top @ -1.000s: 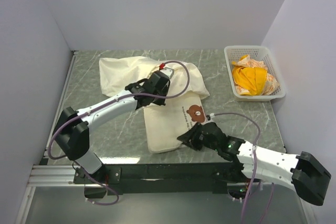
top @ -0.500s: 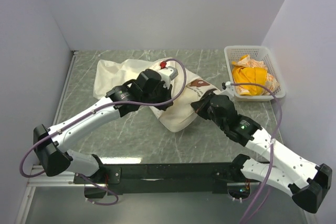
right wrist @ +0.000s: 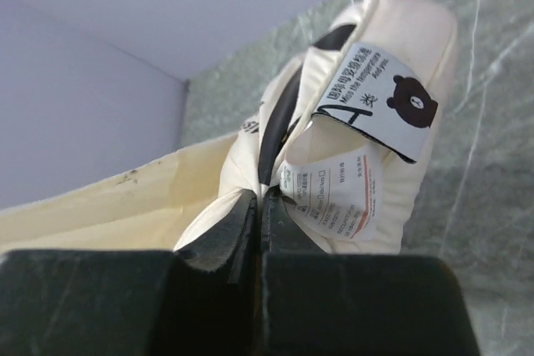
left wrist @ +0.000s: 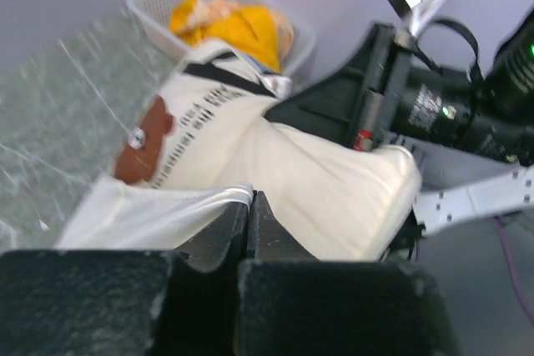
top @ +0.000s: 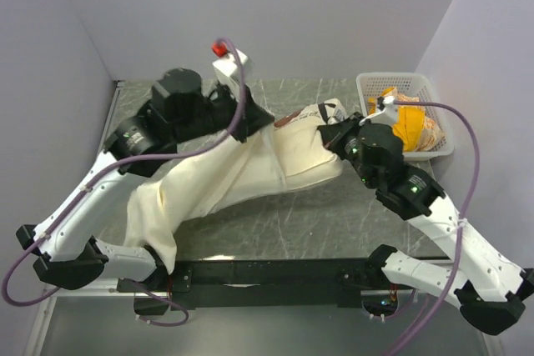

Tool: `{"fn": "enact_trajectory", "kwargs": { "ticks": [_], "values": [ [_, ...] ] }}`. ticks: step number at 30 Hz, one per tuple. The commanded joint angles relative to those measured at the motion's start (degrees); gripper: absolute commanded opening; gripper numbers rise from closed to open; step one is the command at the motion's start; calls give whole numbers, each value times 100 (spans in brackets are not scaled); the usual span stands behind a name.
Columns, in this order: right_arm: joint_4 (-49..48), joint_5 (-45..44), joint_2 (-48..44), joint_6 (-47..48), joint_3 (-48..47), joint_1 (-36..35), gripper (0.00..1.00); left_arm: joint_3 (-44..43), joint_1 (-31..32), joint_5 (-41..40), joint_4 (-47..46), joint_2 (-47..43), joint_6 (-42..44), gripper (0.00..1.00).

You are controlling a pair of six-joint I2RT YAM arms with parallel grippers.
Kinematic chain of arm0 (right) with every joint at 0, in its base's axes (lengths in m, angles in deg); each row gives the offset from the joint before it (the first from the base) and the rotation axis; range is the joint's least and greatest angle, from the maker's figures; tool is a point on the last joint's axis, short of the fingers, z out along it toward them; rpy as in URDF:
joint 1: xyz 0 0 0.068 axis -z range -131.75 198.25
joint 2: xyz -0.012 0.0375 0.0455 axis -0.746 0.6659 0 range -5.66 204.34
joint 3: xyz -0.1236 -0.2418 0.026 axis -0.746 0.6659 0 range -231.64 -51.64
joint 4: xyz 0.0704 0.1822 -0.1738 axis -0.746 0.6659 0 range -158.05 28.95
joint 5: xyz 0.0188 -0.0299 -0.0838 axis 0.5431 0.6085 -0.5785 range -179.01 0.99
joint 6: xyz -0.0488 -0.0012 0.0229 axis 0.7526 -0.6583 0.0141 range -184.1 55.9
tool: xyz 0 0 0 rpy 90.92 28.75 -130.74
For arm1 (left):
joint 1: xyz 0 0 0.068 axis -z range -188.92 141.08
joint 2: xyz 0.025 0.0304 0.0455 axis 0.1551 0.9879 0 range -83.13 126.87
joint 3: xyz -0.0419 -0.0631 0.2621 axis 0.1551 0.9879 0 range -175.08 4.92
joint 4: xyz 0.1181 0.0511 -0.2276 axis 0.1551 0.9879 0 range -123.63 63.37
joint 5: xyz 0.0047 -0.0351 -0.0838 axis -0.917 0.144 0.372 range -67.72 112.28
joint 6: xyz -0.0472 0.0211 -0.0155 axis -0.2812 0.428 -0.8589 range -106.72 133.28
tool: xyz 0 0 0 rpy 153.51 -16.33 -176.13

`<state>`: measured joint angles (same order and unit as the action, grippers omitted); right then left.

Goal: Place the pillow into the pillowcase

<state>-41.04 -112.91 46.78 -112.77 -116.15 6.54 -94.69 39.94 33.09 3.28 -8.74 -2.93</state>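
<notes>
Two robot arms hold cream bedding up off a green marbled table (top: 334, 214).

The left gripper (left wrist: 249, 206) is raised and pinched tight on an edge of the pillowcase (top: 179, 198). The case hangs from the left gripper as a long limp sheet, and its lower end bunches far below, near that arm's base.

The right gripper (right wrist: 259, 202) is clamped on one end seam of the pillow (top: 304, 156), right beside its printed tags (right wrist: 329, 189). The pillow stretches away from this gripper toward the left one, its far end lying against the case just beyond the left fingertips. Whether any of it is inside the case cannot be told.

Behind the right gripper stands a white basket (top: 392, 77) with an orange cloth (top: 409, 127) inside.

The step in hand looks like feeding the pillow into the case mouth. To do it well:
- The left pinch should hold only one layer, so the mouth gapes.
- The left gripper should stay high and taut.
- The right gripper should drive the untagged end in first, pushing straight toward the left fingers.
- A sideways push would likely bunch the thin cloth and close the opening.
- The right gripper's hold at the seam is small and could slip under a hard push.
</notes>
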Motion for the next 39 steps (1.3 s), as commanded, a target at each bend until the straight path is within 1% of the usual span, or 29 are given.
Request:
{"fn": "enact_trajectory", "kwargs": {
  "ticks": [1, 2, 3, 5, 6, 7, 9, 12, 14, 17, 18, 19, 20, 21, 23, 24, 25, 26, 27, 29, 30, 31, 32, 33, 34, 35, 37, 38, 39],
  "values": [
    [-82, -238, -252, 234, -553, 269, 0, -744, -727, 517, -930, 242, -346, 1],
    [-64, -247, -357, 278, -589, 278, 0, -752, -1103, 675, -1009, 295, -452, 1],
    [-64, -255, -419, 305, -615, 287, 0, -813, -1237, 790, -1053, 374, -514, 1],
    [-37, -291, -515, 331, -668, 278, 0, -1383, -1457, 905, -888, 847, -611, 1],
    [-20, -291, -533, 314, -668, 287, 0, -1681, -1476, 984, -687, 1267, -699, 1],
    [-63, -221, -534, 209, -581, 278, 0, -2241, -1485, 1185, -676, 1471, -778, 1],
    [-239, 138, -481, 156, -301, 138, 0, -2806, -1485, 1633, -894, 1936, -1110, 1],
    [-336, -114, -192, 138, -10, -205, 0, -2968, -1432, 2275, -1228, 2071, -1542, 1],
    [-345, 78, 212, 182, 35, -162, 0, -2740, -1301, 2269, -1388, 1870, -1526, 1],
    [-599, 350, 634, 226, 131, -188, 0, -1486, -1274, 1988, -1747, 1062, -1596, 1],
    [-730, 481, 696, 235, 288, -205, 0, -777, -1274, 1882, -1783, 634, -1631, 1],
    [-914, 552, 836, 235, 360, -362, 0, -448, -1274, 1751, -1740, 447, -1631, 1],
    [-951, 501, 907, 217, 430, -459, 0, -97, -1265, 1297, -1591, 253, -1623, 1],
    [-1004, 457, 977, 200, 631, -530, 0, 724, -1256, 1118, -1590, -140, -1718, 1],
    [-1328, 631, 1136, 94, 930, -662, 0, 1633, -1230, 775, -1703, -520, -1798, 1],
    [-1486, 702, 1215, 42, 1253, -741, 0, 2526, -1230, 434, -1739, -853, -1937, 1],
    [-1722, 720, 1381, -28, 1379, -829, 0, 2961, -1221, 283, -1800, -1004, -2017, 1],
    [-1803, 633, 1487, -46, 1467, -1125, 0, 3383, -1221, 203, -1923, -1153, -2105, 1],
    [-1874, 580, 1610, -90, 1589, -1276, 0, 4101, -1221, 81, -2098, -1390, -2245, 1],
    [-2120, 632, 2049, -64, 1591, -1793, 0, 4633, -1204, -139, -2117, -1567, -2343, 2],
    [-2164, 650, 2242, 23, 1443, -1936, 0, 5114, -1195, -280, -2239, -1733, -2508, 4],
    [-1982, 615, 2627, 41, 1328, -2085, 0, 5319, -1195, -281, -2310, -1813, -2562, 7],
    [-1910, 615, 2778, 76, 1240, -2165, 2, 5477, -1195, -342, -2302, -1849, -2589, 17],
    [-1866, 684, 2858, 94, 1187, -2226, 11, 5609, -1186, -438, -2128, -1919, -2615, 20],
    [-1865, 755, 2781, 103, 1239, -2227, 33, 5663, -1160, -665, -2039, -1963, -2581, 24],
    [-1883, 764, 2632, 129, 1326, -2218, 46, 5698, -1151, -772, -1960, -2024, -2528, 39],
    [-1770, 677, 1958, 269, 1564, -2227, 73, 5681, -1107, -1027, -1662, -2183, -2335, 55],
    [-1638, 572, 1719, 313, 1608, -2227, 77, 5603, -1089, -1011, -1625, -2288, -2108, 65],
    [-1411, 458, 1247, 375, 1626, -2218, 81, 5541, -1046, -1011, -1608, -2358, -2010, 71]
  ]
}}
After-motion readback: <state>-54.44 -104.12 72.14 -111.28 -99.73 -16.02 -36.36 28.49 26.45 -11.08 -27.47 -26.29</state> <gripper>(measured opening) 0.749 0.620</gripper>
